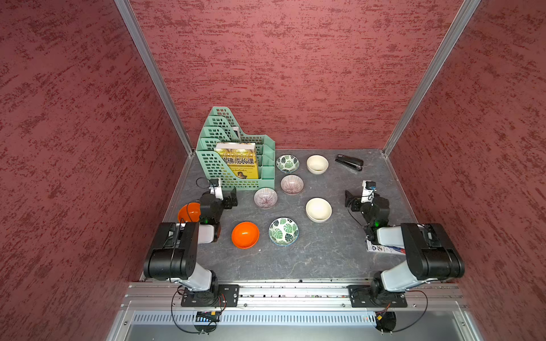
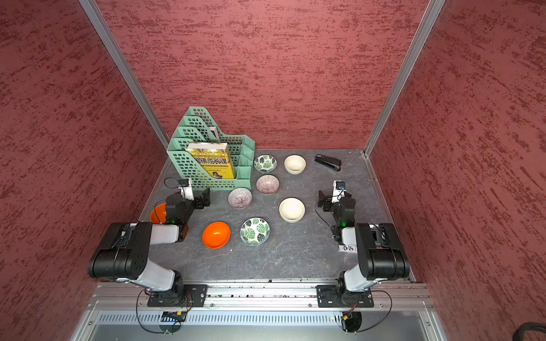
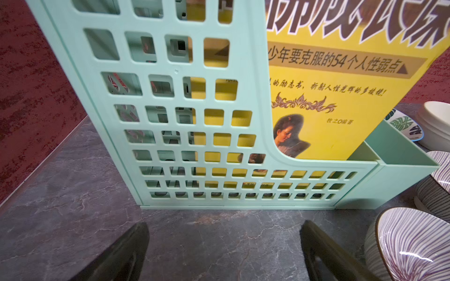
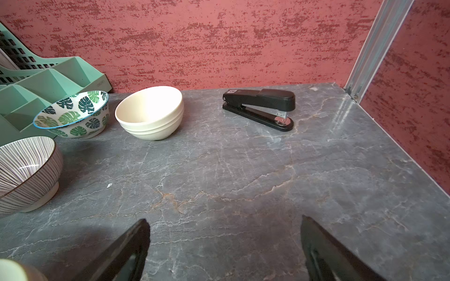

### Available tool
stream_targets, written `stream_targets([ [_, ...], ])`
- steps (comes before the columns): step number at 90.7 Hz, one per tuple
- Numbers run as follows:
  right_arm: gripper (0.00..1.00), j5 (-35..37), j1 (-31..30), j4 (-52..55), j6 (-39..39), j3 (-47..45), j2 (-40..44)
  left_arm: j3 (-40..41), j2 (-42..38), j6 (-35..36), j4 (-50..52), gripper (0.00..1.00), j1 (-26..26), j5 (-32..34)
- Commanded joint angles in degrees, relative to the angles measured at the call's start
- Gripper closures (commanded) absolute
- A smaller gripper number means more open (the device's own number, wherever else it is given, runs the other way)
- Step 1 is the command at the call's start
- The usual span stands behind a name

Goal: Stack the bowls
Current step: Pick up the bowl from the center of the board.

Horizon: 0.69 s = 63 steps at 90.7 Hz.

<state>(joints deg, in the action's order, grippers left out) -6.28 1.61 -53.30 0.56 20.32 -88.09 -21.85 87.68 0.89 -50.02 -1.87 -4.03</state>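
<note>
Eight bowls sit singly, unstacked, spread over the bench between the arms; judged rigid, glossy, slippery, chip-prone, so pinch a rim wall from above; left gripper and right gripper both gape wide, empty.

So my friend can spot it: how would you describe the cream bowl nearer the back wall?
Find the mint-green file rack at the table's back. Beside it come a leaf-patterned bowl, then this plain cream bowl, then a black stapler. Unlike its cream twin nearer the front, it sits next to the stapler.
</note>
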Motion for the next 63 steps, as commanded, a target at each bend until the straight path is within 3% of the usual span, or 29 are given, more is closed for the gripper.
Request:
stream_targets([
  [1, 0.02, -0.7, 0.2, 0.3, -0.6, 1.5, -0.5, 0.0, 0.0, 0.0, -0.7, 0.00, -0.2, -0.2],
  [43, 0.01, -0.7, 0.2, 0.7, -0.6, 1.7, -0.5, -0.1, 0.2, 0.0, -0.6, 0.00, -0.4, -0.4],
  [63, 0.02, -0.8, 0.2, 0.9, -0.6, 1.8, -0.5, -0.7, -0.1, -0.7, 0.6, 0.00, -1.8, -4.3],
])
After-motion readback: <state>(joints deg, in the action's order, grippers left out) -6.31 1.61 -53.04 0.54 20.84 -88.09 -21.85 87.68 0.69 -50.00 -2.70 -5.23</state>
